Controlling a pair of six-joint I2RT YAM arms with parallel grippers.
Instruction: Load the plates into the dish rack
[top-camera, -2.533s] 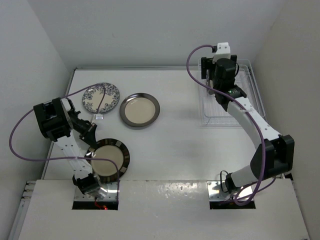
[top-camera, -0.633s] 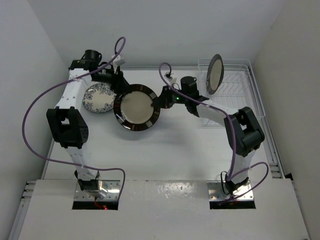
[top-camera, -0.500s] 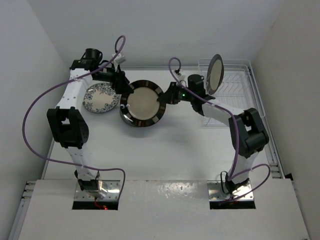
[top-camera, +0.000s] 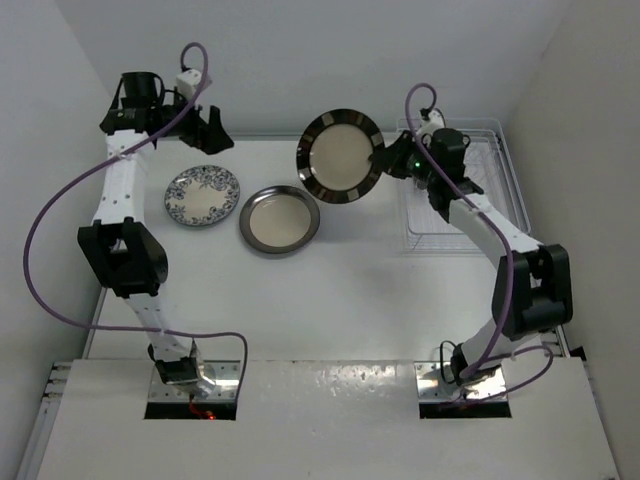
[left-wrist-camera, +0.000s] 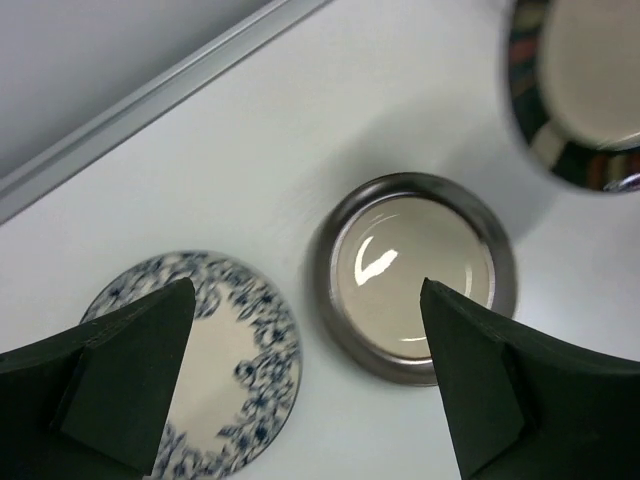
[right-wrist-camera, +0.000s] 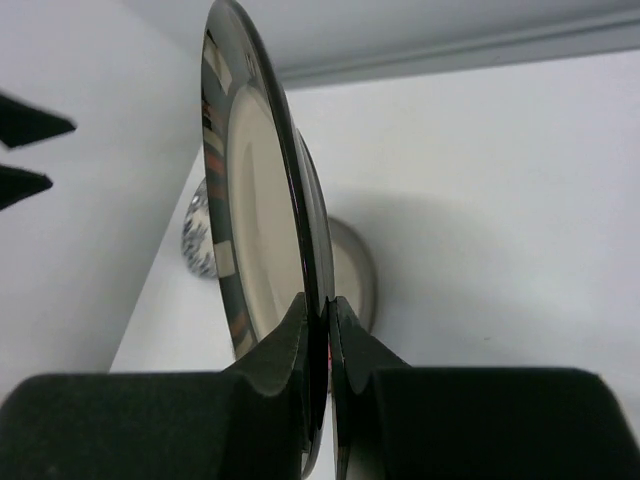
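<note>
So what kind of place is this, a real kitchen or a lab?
Probably a lab test cell: a bare white table boxed in by plain white walls, two bolted-down robot arms, and only plates and a dish rack as props.

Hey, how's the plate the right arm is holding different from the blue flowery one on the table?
The held plate has a glossy dark rim; the floral plate has a blue-patterned one. The held plate stands on edge in the air, pinched by the right gripper; the floral plate lies flat on the table, untouched. Both are round with pale centres.
</note>
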